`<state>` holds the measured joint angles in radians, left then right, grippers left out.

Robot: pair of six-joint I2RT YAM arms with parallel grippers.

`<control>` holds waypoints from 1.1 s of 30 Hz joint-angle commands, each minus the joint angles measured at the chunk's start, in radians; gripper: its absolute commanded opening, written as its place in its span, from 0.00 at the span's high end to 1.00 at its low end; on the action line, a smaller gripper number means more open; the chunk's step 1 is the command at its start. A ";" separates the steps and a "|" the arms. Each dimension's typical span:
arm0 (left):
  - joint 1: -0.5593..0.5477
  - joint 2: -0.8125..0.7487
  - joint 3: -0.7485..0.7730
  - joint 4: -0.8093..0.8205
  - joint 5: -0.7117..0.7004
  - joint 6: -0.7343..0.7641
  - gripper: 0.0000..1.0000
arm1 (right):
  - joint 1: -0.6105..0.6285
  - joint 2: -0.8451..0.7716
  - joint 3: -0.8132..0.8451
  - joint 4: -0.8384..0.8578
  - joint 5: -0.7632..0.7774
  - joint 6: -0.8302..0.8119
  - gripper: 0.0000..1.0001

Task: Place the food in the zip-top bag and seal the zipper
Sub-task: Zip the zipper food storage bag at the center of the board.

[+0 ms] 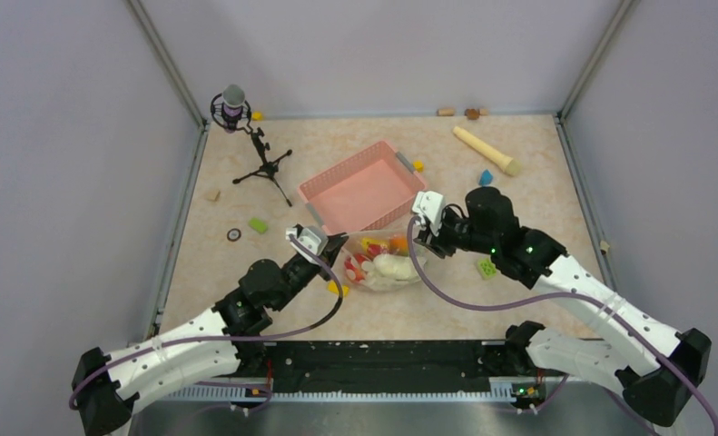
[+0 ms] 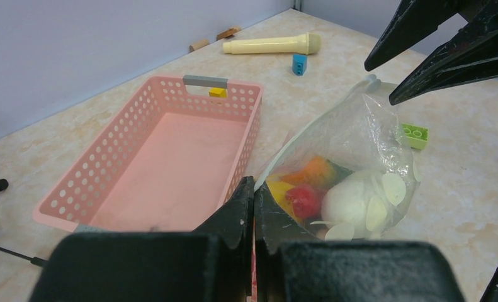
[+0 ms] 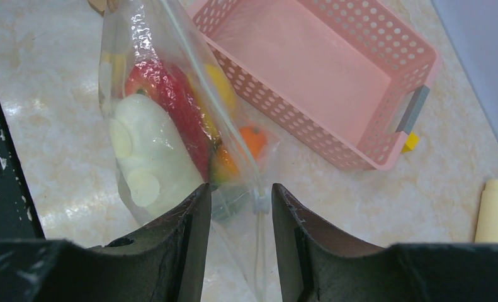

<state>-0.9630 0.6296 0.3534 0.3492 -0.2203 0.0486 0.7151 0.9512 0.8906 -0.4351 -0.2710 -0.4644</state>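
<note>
Far left, the desk [image 1: 205, 268] edge runs along the left wall. A studio microphone [image 1: 233, 98] on a black tripod stands in the back-left corner, with a yellow block [image 1: 258, 115] just beside it. A tan block [image 1: 212, 193], black ring [image 1: 234, 234] and green block [image 1: 259, 224] lie scattered in front, apart from each other, with bare desk around them.

The left claw [image 2: 253, 185] sits high at the left corner of the zip-top bag [image 2: 353, 126], its fingers [image 2: 233, 214] pressed together. The bag's rim runs straight into the tips and looks pinched. A small yellow piece [image 1: 337, 289] lies near the bag's left front corner.

The pink basket [image 1: 341, 163] sits behind at an angle, its near long rim just beside the bag. The bag stands mid-desk between both claws. The food [image 2: 353, 201] is inside: a white lump, a red piece, and yellow and orange-green ones, packed together. The zipper [image 3: 216, 110] strip runs along the top edge; sealed or not, cannot tell.

The right claw [image 3: 238, 192] is spread, and the strip's end tab sits in the gap, seemingly touching neither finger. Bare desk runs from the bag forward to the arm bases.

Right of the bag, a green studded brick [image 1: 486, 267] lies beside the right arm. A blue block [image 1: 486, 177] and a cream toy microphone [image 1: 486, 150] lie further back. Tan blocks [image 1: 446, 112] sit at the back wall, and a tan bit [image 1: 604, 245] lies against the right edge.
</note>
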 commanded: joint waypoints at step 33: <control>0.004 -0.024 -0.018 0.178 -0.341 -0.076 1.00 | -0.003 0.038 0.124 -0.373 0.051 -0.087 1.00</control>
<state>-0.9783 0.6292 0.3351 0.4026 -0.3614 -0.0216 0.7204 1.0100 0.9665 -0.5755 -0.3092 -0.5282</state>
